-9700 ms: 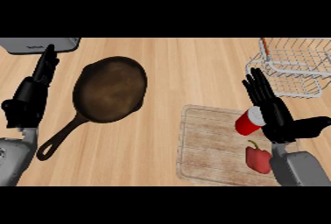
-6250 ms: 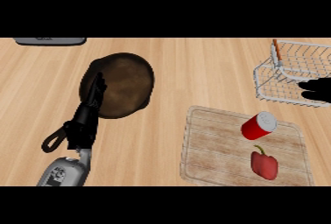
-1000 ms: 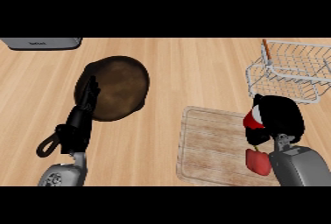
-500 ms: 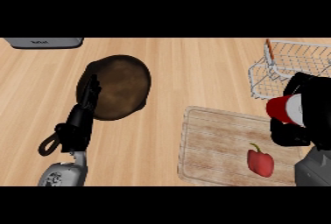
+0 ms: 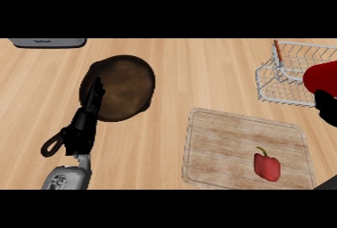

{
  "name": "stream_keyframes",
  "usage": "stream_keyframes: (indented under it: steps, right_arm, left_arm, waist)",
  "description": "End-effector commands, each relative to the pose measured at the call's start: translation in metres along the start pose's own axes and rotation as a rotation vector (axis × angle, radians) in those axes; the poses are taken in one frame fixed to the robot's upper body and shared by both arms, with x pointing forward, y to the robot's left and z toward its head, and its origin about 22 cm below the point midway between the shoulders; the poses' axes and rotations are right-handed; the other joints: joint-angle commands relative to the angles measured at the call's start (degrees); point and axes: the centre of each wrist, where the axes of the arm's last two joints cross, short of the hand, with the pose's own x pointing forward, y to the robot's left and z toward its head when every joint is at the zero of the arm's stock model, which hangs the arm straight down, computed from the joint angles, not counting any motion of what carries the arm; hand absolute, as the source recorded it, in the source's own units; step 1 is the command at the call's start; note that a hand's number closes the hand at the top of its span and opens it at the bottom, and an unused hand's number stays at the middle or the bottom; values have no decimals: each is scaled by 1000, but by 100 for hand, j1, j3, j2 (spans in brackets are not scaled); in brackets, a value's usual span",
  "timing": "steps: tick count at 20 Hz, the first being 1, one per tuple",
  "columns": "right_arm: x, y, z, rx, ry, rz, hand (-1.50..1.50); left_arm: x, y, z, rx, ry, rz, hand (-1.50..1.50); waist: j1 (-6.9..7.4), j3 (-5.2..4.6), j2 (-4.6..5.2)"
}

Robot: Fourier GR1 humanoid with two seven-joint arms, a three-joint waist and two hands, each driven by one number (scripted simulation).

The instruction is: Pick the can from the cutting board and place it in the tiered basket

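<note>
Fingers point(image 5: 325, 105) hold can point(image 5: 321, 78) beside tiered basket point(image 5: 281, 82); pepper point(image 5: 267, 165) below.

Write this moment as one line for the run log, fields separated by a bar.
phase: carrying | can: in right hand, beside tiered basket | cutting board: red pepper only | left hand: above pan

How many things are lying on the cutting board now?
1: a red pepper lies on the cutting board, near its lower right corner. The red can is off it, at the right edge, beside the basket.
</note>
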Motion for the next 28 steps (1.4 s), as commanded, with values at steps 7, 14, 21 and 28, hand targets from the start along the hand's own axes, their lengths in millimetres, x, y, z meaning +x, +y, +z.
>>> stream_keyframes:
  steps: [7,14,21,28]
  right_arm:
    - [9,-18,-63,18,72,-94,150]
    - [-17,-3,-97,-8,109,-38,150]
    - [-45,8,-133,-30,111,37,150]
    - [-63,53,-161,42,277,-250,-150]
  left_arm:
    - [16,-1,-23,10,-18,-17,0]
    - [7,3,1,-14,-6,-7,0]
    - [7,-19,4,-10,6,-4,0]
    - [17,-3,3,-5,-18,11,0]
  waist:
    - [30,5,38]
    - [35,7,29]
    - [35,7,32]
    - [93,13,37]
